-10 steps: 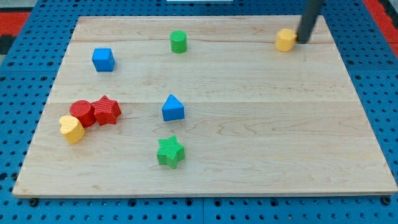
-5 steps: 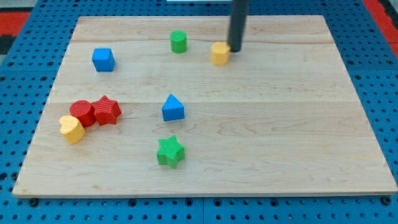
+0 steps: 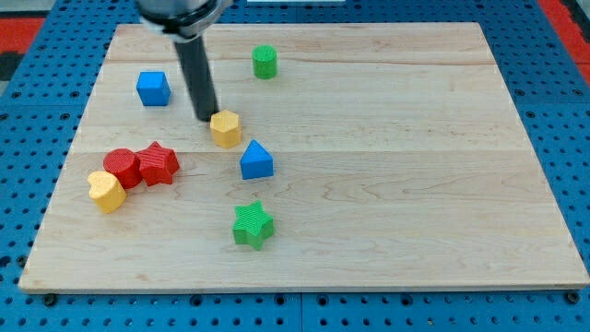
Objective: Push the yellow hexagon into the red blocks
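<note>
blue triangle [image 3: 256, 160] beside yellow hexagon [image 3: 226, 128]

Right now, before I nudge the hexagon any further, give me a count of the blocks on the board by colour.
Yellow: 2, the yellow hexagon by my tip, and the yellow heart
Red: 2, the red cylinder and the red star
Blue: 2, the blue cube and the blue triangle
Green: 2, the green cylinder and the green star
Total: 8
</note>
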